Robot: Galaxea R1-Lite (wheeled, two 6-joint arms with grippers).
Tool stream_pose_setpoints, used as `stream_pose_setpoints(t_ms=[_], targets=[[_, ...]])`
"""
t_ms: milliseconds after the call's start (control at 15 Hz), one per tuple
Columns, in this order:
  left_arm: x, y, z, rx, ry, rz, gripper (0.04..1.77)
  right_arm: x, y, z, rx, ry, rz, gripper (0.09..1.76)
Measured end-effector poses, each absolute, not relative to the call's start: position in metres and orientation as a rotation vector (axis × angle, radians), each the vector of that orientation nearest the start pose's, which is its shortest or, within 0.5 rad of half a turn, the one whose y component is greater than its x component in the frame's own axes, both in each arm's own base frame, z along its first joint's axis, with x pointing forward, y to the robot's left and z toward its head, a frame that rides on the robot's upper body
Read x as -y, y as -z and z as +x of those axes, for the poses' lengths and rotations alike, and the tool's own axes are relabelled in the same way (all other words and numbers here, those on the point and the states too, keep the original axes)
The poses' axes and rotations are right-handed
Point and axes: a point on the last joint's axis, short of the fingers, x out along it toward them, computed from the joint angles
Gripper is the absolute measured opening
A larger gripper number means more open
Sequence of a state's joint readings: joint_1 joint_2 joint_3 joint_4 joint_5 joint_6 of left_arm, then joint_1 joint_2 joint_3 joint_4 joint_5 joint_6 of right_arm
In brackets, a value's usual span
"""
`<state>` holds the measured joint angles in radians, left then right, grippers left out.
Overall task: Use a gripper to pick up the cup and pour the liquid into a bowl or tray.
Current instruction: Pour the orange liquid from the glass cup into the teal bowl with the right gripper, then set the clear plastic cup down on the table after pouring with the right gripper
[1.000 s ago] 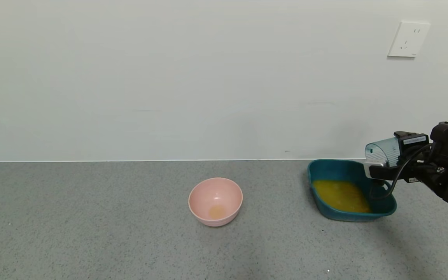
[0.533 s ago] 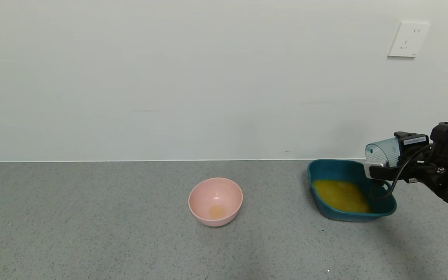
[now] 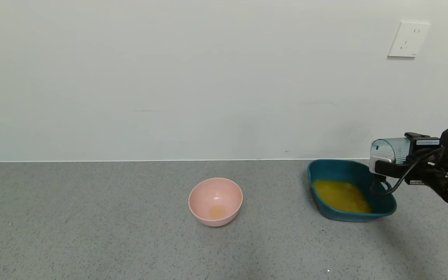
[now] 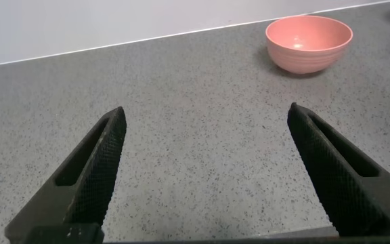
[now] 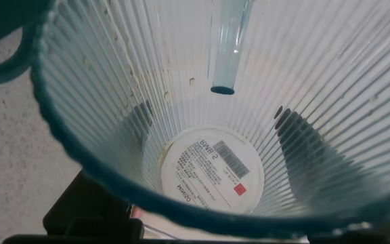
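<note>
Translucent blue-green cup [image 3: 390,151]: lying on its side in the air, mouth toward 9 o'clock, just above the 3 o'clock rim of the basin; the right wrist view looks straight into it and shows a ribbed wall, only a few specks clinging inside, and a round white label seen through the base.
Right end effector [image 3: 397,160]: black, with a white block at its tip, reaching in from 3 o'clock of the head view; its fingers are clamped together on the cup, one above it and one below.
Cable: a black loop [image 3: 381,187] hangs from the right end effector over the basin's 3 o'clock corner, hiding part of the rim there.
Teal basin [image 3: 327,168]: squarish with rounded corners, resting on the table near the wall, at 3 o'clock of the pink bowl and well apart from it.
Liquid [image 3: 340,195]: opaque orange-yellow, pooled across the basin floor.
Pink bowl [image 3: 215,201]: round, upright on the table near the middle of the head view, with a small yellowish smear at its bottom.
Left end effector [image 4: 205,179]: well above the table, its two black fingers [image 4: 93,176] spread wide apart with nothing between them; the pink bowl lies beyond it.
Table [image 3: 91,225]: grey speckled surface.
Wall: pale, with a white socket [image 3: 408,39] at 12 o'clock above the right end effector.
</note>
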<state>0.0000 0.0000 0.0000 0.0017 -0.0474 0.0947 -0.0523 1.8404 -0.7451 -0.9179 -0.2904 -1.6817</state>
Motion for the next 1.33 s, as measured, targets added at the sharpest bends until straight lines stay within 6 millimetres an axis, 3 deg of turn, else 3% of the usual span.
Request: stream_pose_setpoints(t_ms=[467, 733, 1333], targets=[[0.001, -0.075, -0.023, 0.001, 0.047, 0.095, 1.72, 0.027, -0.139, 0.312, -0.365, 0.199, -1.363, 1.35], [0.001, -0.075, -0.023, 0.001, 0.047, 0.095, 1.72, 0.036, -0.133, 0.313, -0.371, 0.23, -1.183, 1.35], [0.001, -0.075, -0.023, 0.001, 0.047, 0.095, 1.72, 0.034, -0.116, 0.319, -0.291, 0.128, -0.726, 1.35]])
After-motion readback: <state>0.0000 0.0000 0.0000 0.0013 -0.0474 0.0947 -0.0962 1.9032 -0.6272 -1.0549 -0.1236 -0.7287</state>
